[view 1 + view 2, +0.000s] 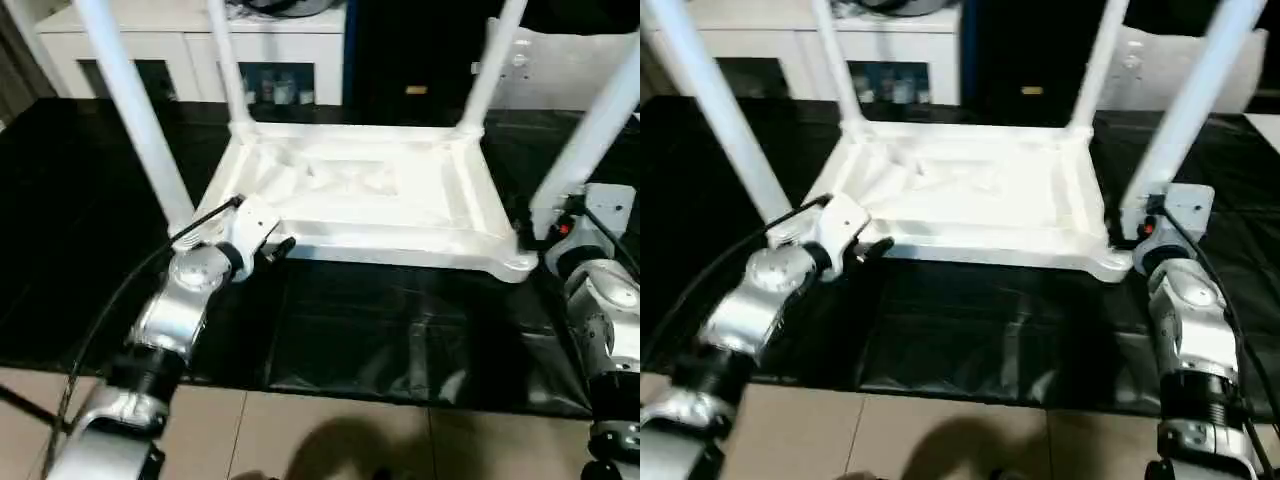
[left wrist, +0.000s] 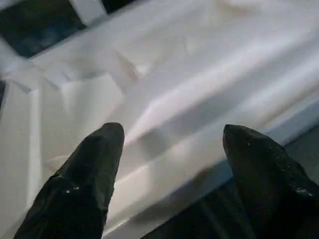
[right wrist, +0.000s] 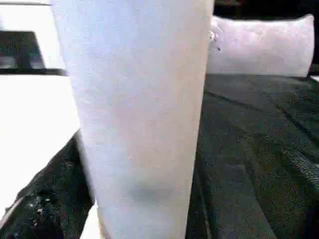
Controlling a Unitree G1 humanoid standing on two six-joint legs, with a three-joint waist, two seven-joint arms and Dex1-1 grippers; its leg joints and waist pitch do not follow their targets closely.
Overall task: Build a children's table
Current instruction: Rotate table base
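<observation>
Left wrist view is looking along two black fingers (image 2: pixel 89 174) standing wide apart, with nothing between them, over the ribbed hollow underside of the children's table (image 1: pixel 360 195); the head views are giving that underside as a shallow white tray without such detail. Right wrist view is presenting one white leg (image 3: pixel 139 119) close up, standing upright between the right hand's fingers, of which one dark finger (image 3: pixel 45 199) is showing beside the leg; whether the pads are touching the leg cannot be told. Head views are showing what the wrist cameras are not: the whole table is lying upside down on the black-covered bench (image 1: pixel 400 330), three of its four round tapered legs rising from rounded corner sockets, the near right one standing just off its empty socket. In these views the left hand (image 1: pixel 278 248) is hovering at the near left corner, just beside the table's rim, and the right hand (image 1: pixel 1130 235) is sitting at the base of the near right leg (image 1: pixel 1185 110), spread wide around it. Behind the bench a white cabinet (image 1: pixel 190 50) with glass doors is standing, and tan floor tiles (image 1: pixel 330 435) are lying in front.
</observation>
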